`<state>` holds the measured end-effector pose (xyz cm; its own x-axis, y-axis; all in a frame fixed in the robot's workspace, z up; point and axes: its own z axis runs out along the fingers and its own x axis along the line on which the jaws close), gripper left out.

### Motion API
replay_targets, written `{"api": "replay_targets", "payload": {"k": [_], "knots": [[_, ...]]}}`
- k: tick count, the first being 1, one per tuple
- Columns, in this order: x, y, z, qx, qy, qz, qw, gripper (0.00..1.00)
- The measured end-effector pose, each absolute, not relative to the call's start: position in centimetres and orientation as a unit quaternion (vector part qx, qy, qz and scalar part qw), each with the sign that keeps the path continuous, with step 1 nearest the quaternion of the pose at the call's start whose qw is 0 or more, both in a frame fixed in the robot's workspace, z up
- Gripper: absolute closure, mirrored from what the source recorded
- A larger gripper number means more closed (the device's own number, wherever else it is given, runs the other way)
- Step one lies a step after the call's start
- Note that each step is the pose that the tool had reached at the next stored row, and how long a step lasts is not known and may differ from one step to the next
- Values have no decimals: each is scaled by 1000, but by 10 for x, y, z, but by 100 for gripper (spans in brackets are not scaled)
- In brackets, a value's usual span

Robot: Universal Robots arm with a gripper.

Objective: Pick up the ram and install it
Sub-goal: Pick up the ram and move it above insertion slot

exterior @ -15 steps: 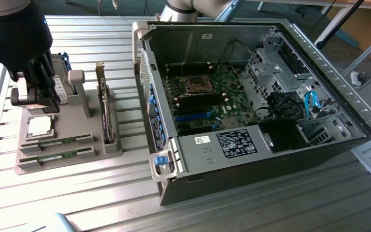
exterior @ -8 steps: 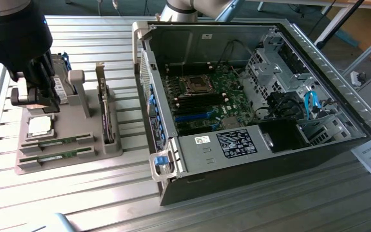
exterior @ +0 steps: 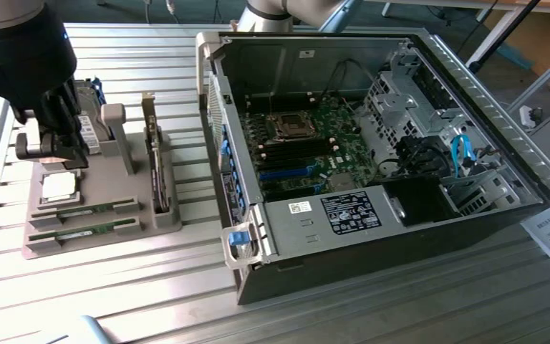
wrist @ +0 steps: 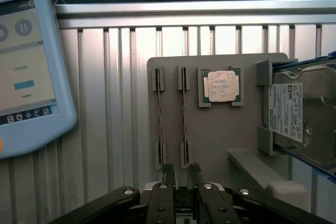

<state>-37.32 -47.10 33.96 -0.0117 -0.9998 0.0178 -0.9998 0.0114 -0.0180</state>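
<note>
Computer case stands open, well off to one side of the pincer. A grey tray lies under the pincer, carrying a hard drive and a processor. The ram sits on edge in the tray's slots, its near end just ahead of the fingertips, between the processor and a second stick. The jaws stand apart, holding nothing. A good grasp probably means straddling the thin board squarely at mid-length, clear of its twin.
</note>
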Motion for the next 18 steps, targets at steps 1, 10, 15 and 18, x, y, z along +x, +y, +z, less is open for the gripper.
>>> {"api": "replay_targets", "payload": {"k": [1,10,15,18], "knots": [[-373,-471,339,-703,711,-13,0,76],[-377,-471,332,-703,711,-13,1,76],[-378,-471,326,-703,711,-13,1,76],[-379,-471,321,-703,711,-13,1,76]]}}
